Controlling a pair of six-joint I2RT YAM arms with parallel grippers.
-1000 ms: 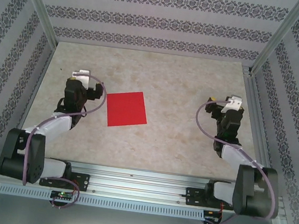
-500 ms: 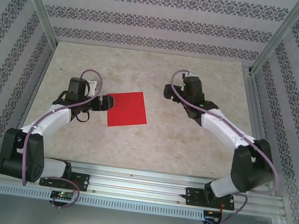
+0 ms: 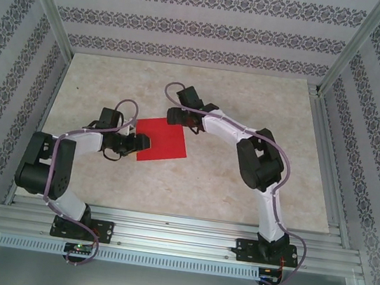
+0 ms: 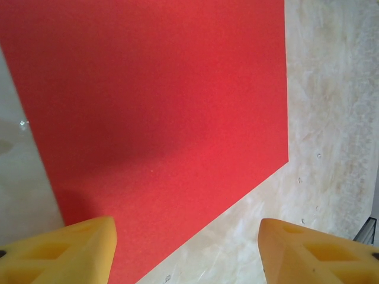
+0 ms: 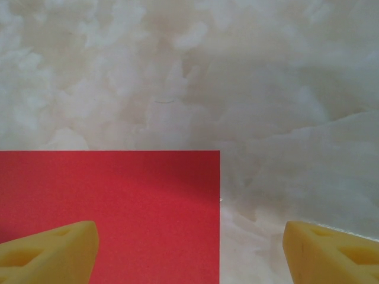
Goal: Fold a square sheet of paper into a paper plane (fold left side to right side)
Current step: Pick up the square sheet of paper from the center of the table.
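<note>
The red paper lies flat and unfolded on the worktop, with no crease in it that I can see. The left pincer is spread wide and holds nothing. One of its fingers hangs over the sheet and the other over bare worktop, so an edge of the paper runs out between and ahead of them. The right pincer is also spread and empty. A corner of the paper sits just ahead of it, between its fingers.

The trouble I expect is the first grab. The sheet is thin and lies flush, with no lifted lip to catch. A finger coming down on it may only push it along, and then it slides or turns out of square. If the pincer closes too far in from the edge, it will likely bunch the paper into a wrinkle.

With two pincers on different sides, a pull from one while the other pins its corner could buckle or tear the sheet. Even a clean lift can go wrong: if the left side is carried over crookedly, the edges will not meet and every later fold inherits the slant.
</note>
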